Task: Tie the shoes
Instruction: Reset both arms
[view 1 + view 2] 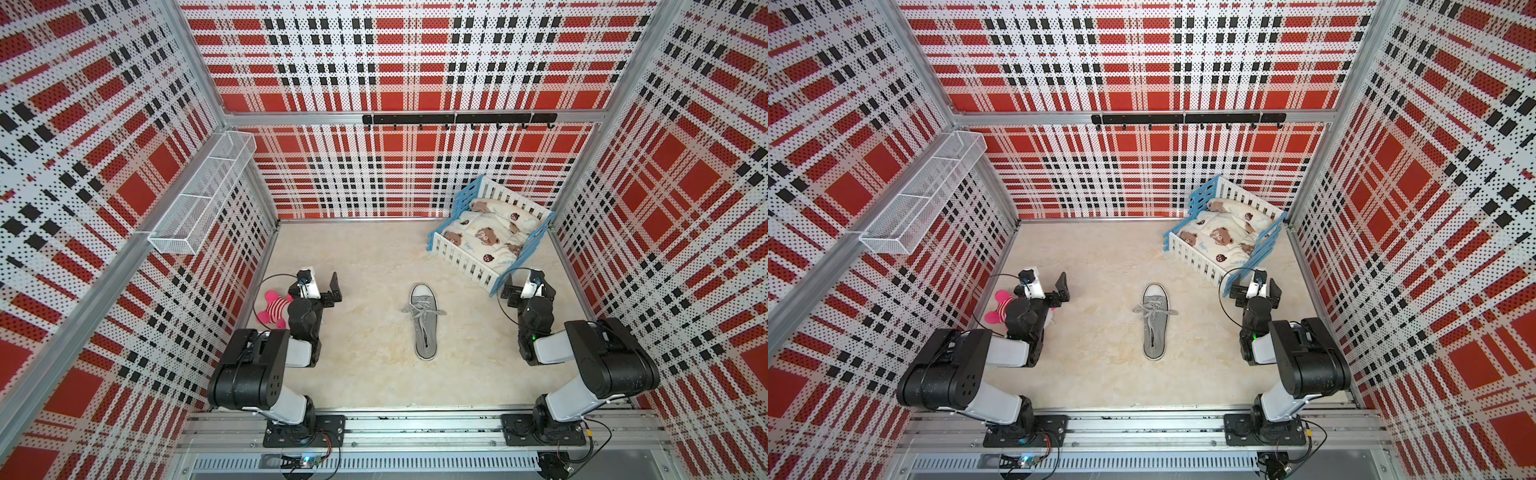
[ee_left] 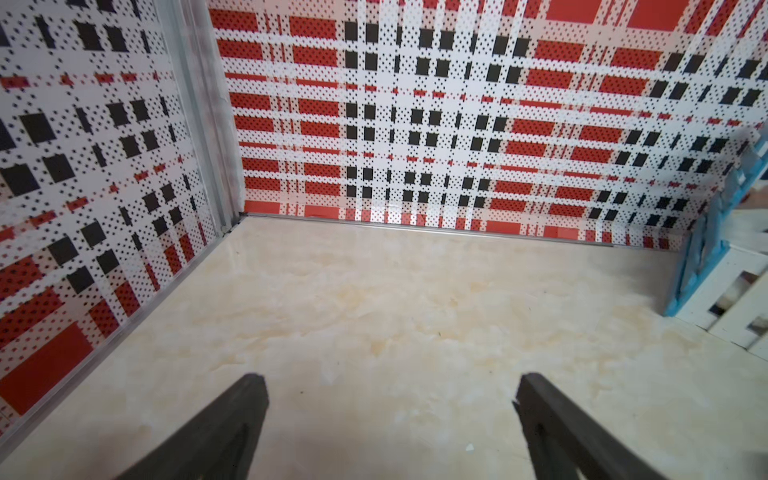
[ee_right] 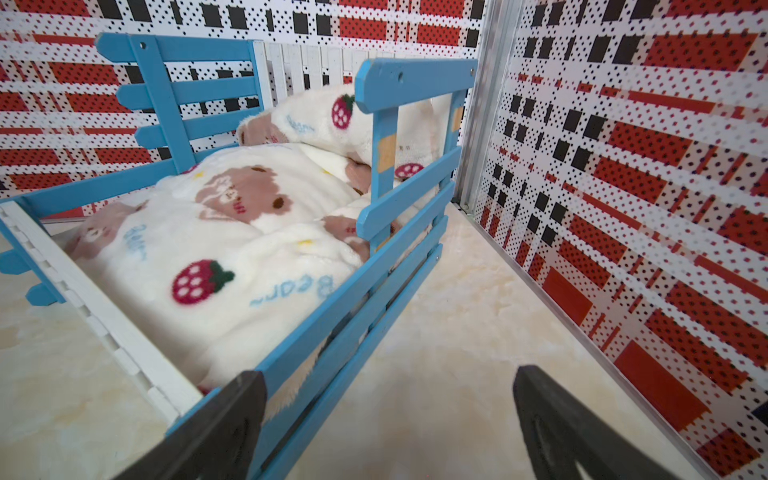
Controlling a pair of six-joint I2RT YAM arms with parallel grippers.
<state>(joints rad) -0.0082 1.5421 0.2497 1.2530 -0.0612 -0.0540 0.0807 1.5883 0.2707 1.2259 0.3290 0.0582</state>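
Lying midway, the sneaker (image 1: 424, 332) touches neither left fingers (image 2: 224, 428) nor right fingers (image 3: 557, 424).

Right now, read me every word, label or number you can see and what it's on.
"Bear": blue lettering on the blanket in the toy bed, upside down in the right wrist view.
Two more blue words on the blanket: too blurred to be sure.
The sneaker: no readable mark.

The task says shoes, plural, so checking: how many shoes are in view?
1. A grey sneaker lies at the middle of the table, shown in both top views. A second could be hidden under the blanket in the toy bed.
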